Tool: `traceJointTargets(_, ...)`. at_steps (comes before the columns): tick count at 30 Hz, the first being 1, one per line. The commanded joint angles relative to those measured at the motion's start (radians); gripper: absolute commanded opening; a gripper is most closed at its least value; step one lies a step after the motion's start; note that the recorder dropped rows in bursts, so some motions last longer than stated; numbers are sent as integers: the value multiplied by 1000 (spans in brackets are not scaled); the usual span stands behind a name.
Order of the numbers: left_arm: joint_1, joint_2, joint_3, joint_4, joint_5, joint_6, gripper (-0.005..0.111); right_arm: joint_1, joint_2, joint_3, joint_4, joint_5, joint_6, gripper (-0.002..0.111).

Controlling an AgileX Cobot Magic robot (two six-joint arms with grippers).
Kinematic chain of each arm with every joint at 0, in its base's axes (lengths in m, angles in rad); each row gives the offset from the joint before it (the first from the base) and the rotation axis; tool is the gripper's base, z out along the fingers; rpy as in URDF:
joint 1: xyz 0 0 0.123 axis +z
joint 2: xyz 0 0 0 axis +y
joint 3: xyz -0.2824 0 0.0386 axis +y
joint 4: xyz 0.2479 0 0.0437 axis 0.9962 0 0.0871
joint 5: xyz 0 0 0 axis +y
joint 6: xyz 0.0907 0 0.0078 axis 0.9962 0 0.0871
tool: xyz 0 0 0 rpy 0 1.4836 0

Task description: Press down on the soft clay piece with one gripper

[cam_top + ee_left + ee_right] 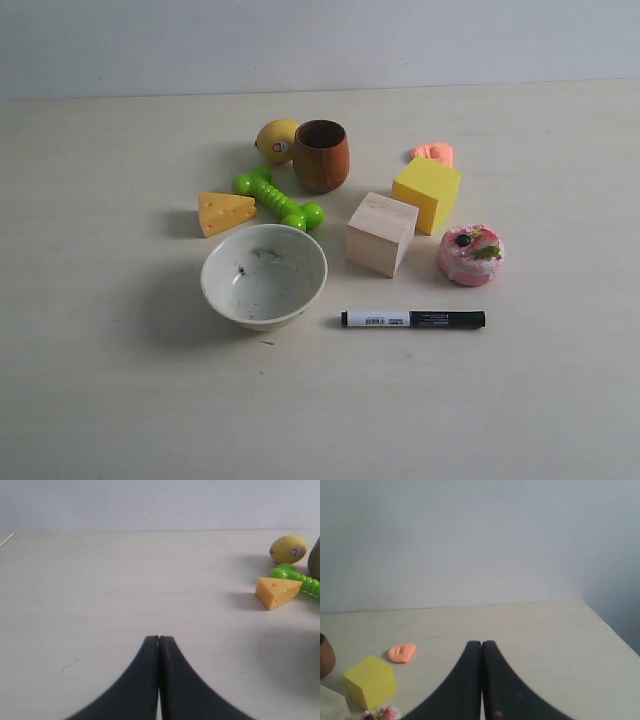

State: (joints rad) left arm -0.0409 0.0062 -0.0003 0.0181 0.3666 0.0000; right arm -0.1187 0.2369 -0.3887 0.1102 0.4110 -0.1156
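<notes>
Both sets of fingers, left [159, 642] and right [481, 646], clenched empty, clear of soft clay piece [434, 153].

Lab-style test bench: plain pale table [560, 400], blank wall [320, 40], assorted props

Yellow cube [427, 190] hides clay piece [435, 153] partly (near edge only).
</notes>
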Motion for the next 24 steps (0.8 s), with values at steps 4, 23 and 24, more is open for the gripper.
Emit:
traceJointTargets(4, -8, -6, 0, -2, -7, 6, 0, -8, -50, 143, 72, -58, 11, 0)
traceJointTargets(23, -8, -6, 0, -2, -7, 6, 0, 25, -230, 389, 43, -227, 13, 0)
traceJointTargets(24, -8, -6, 0, -2, -7, 6, 0, 25, -237, 389, 35, -227, 13, 0)
